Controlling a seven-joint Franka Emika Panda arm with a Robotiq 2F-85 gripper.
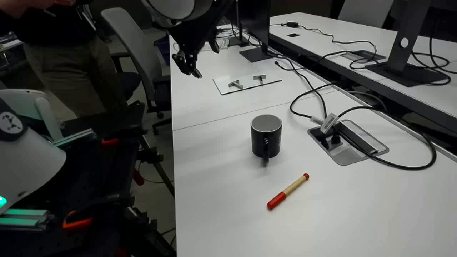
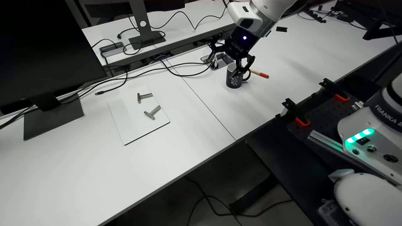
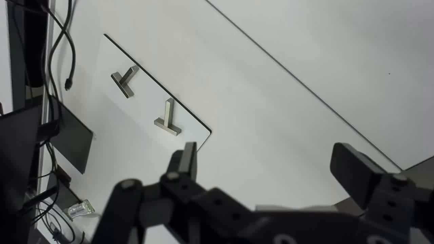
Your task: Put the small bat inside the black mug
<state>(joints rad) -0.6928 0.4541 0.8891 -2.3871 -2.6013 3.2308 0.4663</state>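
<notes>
The small bat [image 1: 288, 191], red at both ends with a tan middle, lies on the table near the mug's handle; its red end also shows in an exterior view [image 2: 263, 75]. The black mug [image 1: 259, 144] stands upright with a pale inside; it also shows in an exterior view [image 2: 232, 80], partly covered by the gripper. My gripper [image 1: 206, 60] is open and empty, high above the table; it also shows in an exterior view [image 2: 222, 67]. In the wrist view the fingers [image 3: 264, 149] stand wide apart over bare table. The bat and mug are out of the wrist view.
A thin white board [image 1: 223, 84] with two T-shaped metal pieces [image 3: 168, 118] lies on the table. A grey cable box [image 1: 346, 142] with black cables [image 1: 403, 166] is beside the mug. Monitors [image 2: 47, 62] stand along the table's far edge. A person stands behind in an exterior view [image 1: 71, 71].
</notes>
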